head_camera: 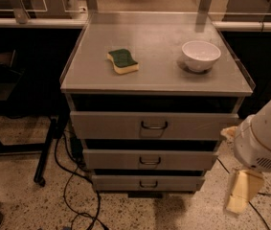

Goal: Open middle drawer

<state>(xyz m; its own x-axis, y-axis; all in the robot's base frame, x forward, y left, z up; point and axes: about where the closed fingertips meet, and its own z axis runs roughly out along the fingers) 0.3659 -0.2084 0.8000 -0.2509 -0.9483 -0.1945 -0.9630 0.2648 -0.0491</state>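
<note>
The robot's gripper (241,196) hangs low in the right foreground above the speckled floor (20,195), beside the grey cabinet (77,87) but apart from it; it is open. To its left, the middle drawer (116,159) sits between the bottom drawer (120,182) and the taller top drawer (106,125), its small loop handle (150,162) untouched. Farther back, a green-topped sponge (123,61) and a white bowl (200,55) rest on the cabinet top.
</note>
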